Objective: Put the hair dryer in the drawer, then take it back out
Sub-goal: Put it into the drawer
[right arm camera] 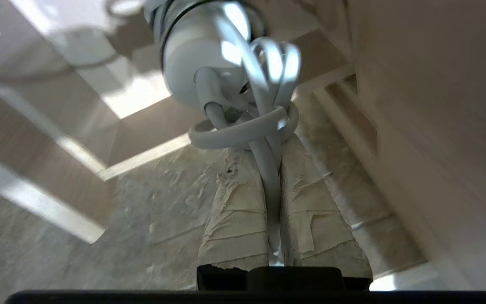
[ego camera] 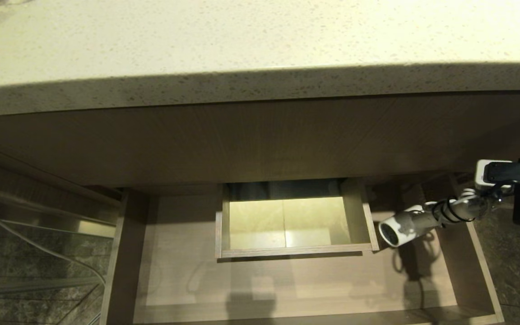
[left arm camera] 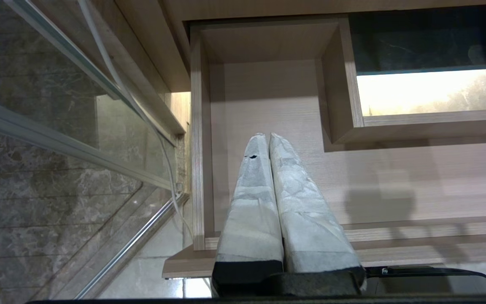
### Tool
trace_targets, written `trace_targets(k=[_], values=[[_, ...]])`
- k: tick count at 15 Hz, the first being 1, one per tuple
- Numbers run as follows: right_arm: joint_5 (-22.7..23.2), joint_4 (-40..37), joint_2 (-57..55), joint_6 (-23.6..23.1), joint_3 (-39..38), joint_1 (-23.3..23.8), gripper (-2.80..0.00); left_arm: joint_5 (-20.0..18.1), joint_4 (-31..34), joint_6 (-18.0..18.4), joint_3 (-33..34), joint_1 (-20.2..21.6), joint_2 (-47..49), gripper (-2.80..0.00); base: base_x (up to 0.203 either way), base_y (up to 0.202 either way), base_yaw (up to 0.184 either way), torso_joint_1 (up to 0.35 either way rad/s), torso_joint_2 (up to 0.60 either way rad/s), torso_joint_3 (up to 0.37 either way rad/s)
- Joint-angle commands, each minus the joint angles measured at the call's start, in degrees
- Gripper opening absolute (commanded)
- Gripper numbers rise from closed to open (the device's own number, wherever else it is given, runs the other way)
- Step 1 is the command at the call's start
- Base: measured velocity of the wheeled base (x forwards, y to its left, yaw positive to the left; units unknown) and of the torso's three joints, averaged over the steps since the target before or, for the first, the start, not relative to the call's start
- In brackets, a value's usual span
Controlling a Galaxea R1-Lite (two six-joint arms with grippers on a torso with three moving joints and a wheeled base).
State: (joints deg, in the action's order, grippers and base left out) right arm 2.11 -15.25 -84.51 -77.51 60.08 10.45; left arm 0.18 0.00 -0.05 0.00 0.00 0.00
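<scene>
Small white hair dryer [ego camera: 406,225] hanging over drawer [ego camera: 485,280] right end, right gripper [right arm camera: 273,202] fingers pinched on its cord only. Light but swingy; firmer by handle. Left gripper [left arm camera: 268,141] fingers together, idle.

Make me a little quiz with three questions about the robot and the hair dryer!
1. True or false: the hair dryer lies flat on the drawer floor.
2. Which part of it does the right gripper pinch? A) barrel B) cord C) nozzle
3. Fill in: the left gripper is shut and holds ____.

Key: 1 false, it hangs over the drawer's right end. 2 B, the white cord runs between the fingers. 3 nothing.
</scene>
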Motion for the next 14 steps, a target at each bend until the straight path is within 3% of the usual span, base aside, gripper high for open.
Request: trace_targets(k=[1,8,14], values=[[-0.43,-0.74,2.52,-0.45,-2.42,0.01,-2.80,-0.01,0.00,0.01,0.00,0.00,0.00,-2.80,0.000,0.000,0.000,0.000,0.00,0.000],[-1.32,-3.56,1.11,-1.50,-6.76,0.10,-2.80,-0.01,0.00,-0.04,0.00,0.00,0.00,-2.80,0.000,0.000,0.000,0.000,0.00,0.000],[-1.31,-2.89,-7.49,-1.06,-4.16,0.05,-2.80,-0.01,0.00,0.05,0.00,0.00,0.00,-2.80,0.000,0.000,0.000,0.000,0.00,0.000]])
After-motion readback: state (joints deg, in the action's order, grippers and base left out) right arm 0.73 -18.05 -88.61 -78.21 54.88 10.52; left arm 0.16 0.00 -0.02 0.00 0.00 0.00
